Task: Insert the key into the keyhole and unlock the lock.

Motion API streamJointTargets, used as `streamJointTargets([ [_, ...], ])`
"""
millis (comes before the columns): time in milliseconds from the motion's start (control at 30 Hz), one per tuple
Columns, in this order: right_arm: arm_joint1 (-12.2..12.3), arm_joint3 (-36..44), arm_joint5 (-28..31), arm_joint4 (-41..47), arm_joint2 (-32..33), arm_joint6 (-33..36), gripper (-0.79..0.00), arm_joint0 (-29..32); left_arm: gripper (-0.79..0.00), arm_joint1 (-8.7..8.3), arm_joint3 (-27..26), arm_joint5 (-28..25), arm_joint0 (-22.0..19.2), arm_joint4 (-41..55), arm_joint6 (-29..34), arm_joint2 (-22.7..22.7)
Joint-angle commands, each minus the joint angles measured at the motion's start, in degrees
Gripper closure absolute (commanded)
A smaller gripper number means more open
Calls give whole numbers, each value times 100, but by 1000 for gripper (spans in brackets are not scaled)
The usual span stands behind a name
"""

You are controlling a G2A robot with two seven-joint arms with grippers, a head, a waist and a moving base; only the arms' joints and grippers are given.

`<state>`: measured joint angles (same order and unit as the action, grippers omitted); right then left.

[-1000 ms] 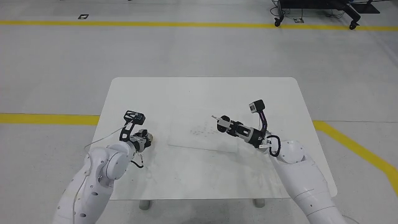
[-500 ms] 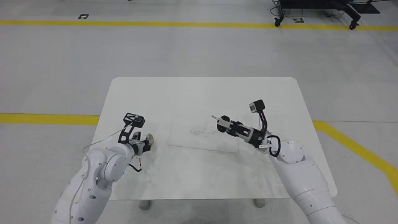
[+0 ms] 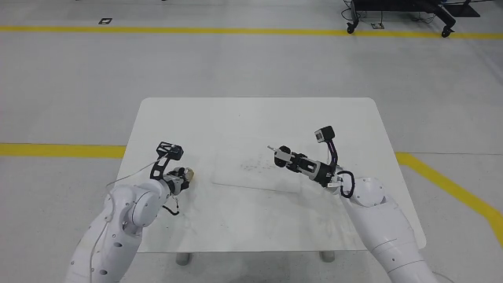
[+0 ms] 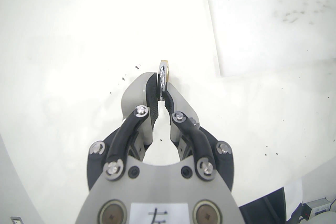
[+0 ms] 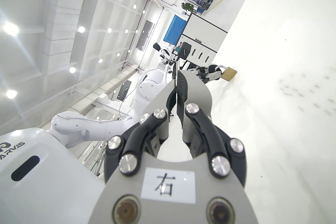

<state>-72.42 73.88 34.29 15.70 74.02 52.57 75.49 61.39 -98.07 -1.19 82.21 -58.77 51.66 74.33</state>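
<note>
Our left claw (image 4: 161, 89) is pinched tight on the padlock (image 4: 162, 74) by its steel loop, low over the table (image 4: 78, 25). We judge the padlock hard, dense and slick, apt to swivel in the pads. Our right claw (image 5: 177, 81), well apart, is clamped on the key (image 5: 174, 66), which looks thin, stiff and light and is best gripped by its head.

Lit brightly and evenly from overhead. Washes the table (image 4: 78, 12) out to near white in the left wrist view, leaving only faint, soft shadow beside the left gripper (image 4: 161, 89). Flares around round ceiling lamps (image 5: 11, 28) in the right wrist view; bends straight lines toward the edges.
</note>
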Motion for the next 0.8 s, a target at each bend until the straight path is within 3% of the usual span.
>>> streamJointTargets([
  [0,0,0,0,0,0,0,0,0,0,3,10,-14,-19,14,-1,-7],
  [167,0,0,0,0,0,0,0,0,-12,8,-24,-29,-33,32,-31,-7],
  [233,0,0,0,0,0,0,0,0,-157,8,-31,-38,-26,29,-40,-2],
  [367,0,0,0,0,0,0,0,0,-188,8,-19,-40,-38,26,-31,17],
  [667,0,0,0,0,0,0,0,0,-154,21,-40,-15,-101,17,24,-23],
  [767,0,0,0,0,0,0,0,0,-12,27,-31,-1,-132,3,46,-52],
])
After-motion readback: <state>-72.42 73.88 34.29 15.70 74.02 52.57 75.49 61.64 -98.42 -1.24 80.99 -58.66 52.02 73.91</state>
